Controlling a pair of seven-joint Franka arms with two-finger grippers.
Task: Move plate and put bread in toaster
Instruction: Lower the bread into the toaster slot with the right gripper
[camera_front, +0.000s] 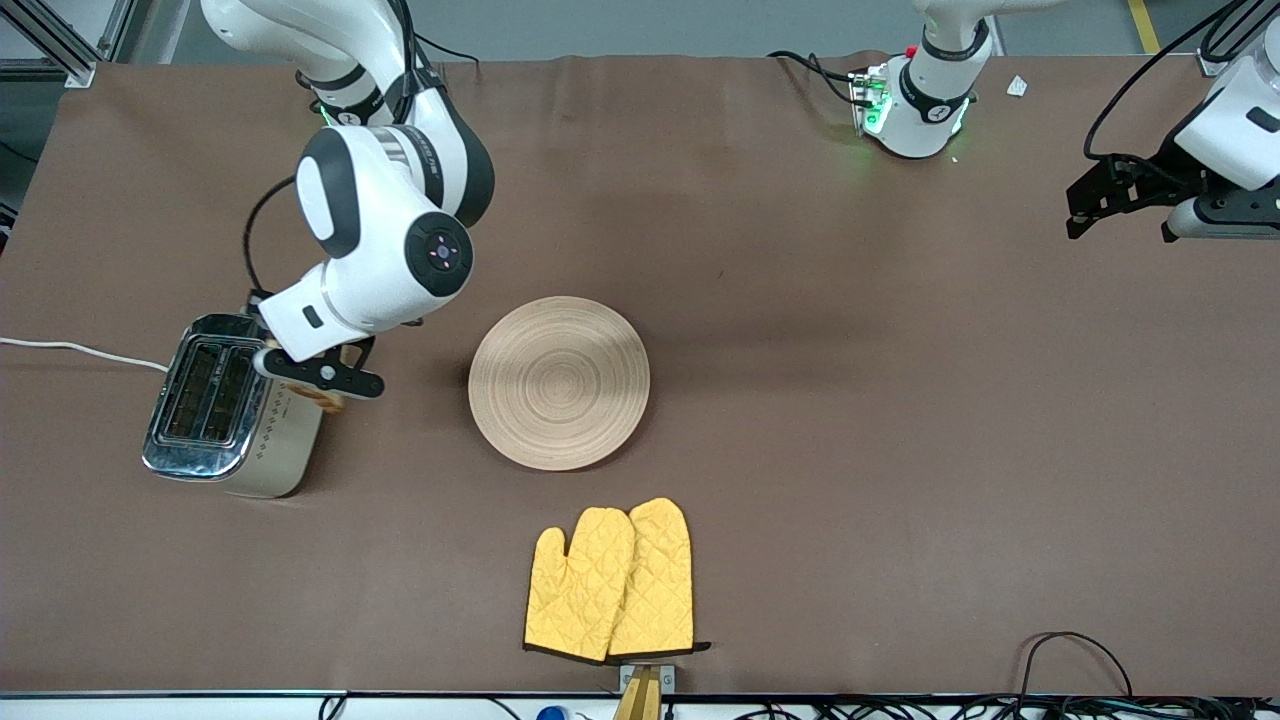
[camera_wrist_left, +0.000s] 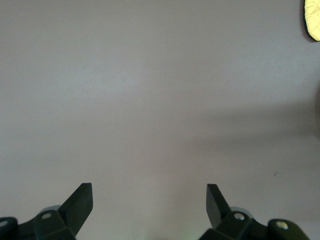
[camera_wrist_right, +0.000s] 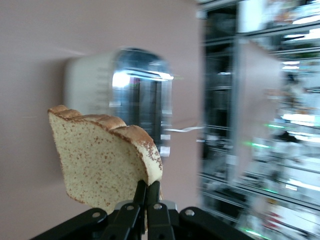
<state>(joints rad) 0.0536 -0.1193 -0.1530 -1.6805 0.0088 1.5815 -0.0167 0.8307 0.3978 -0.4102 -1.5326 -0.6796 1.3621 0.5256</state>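
Right gripper (camera_wrist_right: 146, 192) jaws clamped on bread (camera_wrist_right: 102, 157) edge over toaster (camera_front: 225, 405); light, soft, crumbly, so keep the pinch gentle. Left gripper (camera_wrist_left: 149, 200) waits, jaws apart.

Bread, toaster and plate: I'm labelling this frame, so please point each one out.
bread (camera_wrist_right: 102, 157), right wrist view, on its cut face, held in the right gripper (camera_wrist_right: 146, 192).
toaster (camera_front: 205, 395), front view, on its chrome top between the slots.
plate (camera_front: 559, 383), front view, at its centre rings.

The table (camera_front: 850, 400) carries toaster (camera_front: 225, 410), plate (camera_front: 559, 383), mitts (camera_front: 610, 582).
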